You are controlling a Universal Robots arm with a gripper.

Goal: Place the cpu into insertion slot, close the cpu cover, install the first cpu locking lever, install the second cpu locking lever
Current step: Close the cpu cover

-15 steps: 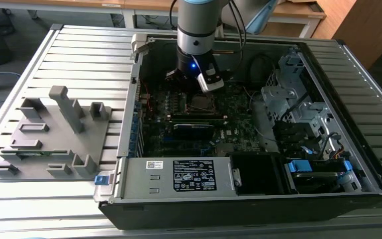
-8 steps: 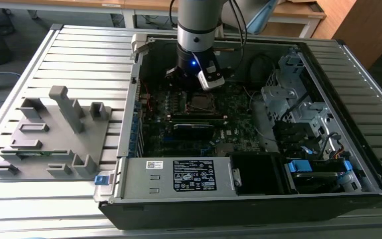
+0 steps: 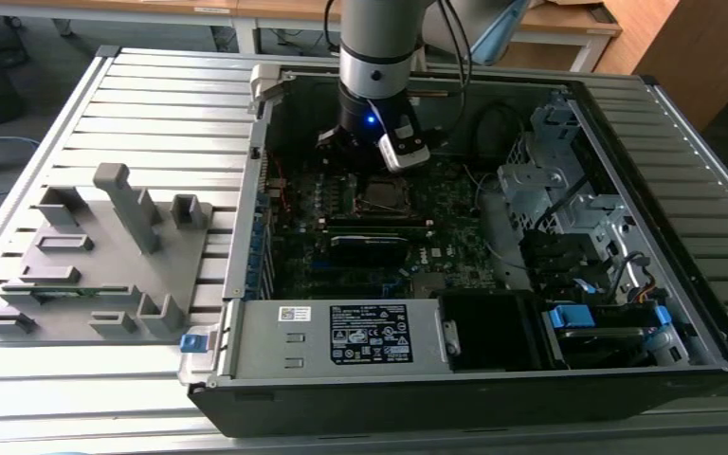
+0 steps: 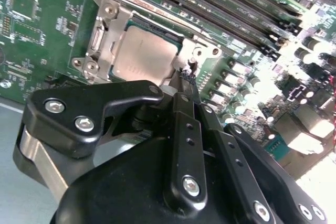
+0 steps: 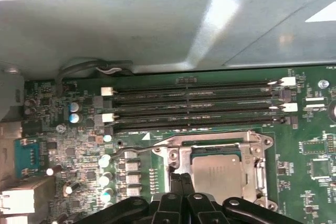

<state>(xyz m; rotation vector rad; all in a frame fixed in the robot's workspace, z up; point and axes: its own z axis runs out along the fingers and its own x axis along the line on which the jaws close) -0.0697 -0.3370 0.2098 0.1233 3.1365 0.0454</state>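
Silver cpu (image 4: 144, 56) seated, cover (image 4: 109, 36) down — gripper (image 4: 185, 75) beside

The cpu (image 4: 143, 56) is showing dull silver-grey, the cpu cover (image 4: 105, 38) is gleaming silvery, the motherboard (image 4: 47, 40) is showing green, and the claw (image 4: 186, 76) is looking glossy black.

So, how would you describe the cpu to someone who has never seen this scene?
Look inside the open computer case, on the green motherboard. Beside the long black memory slots sits the silver-rimmed insertion slot; the cpu is the flat, dull silver-grey square in it, plain where its neighbours are green or black.
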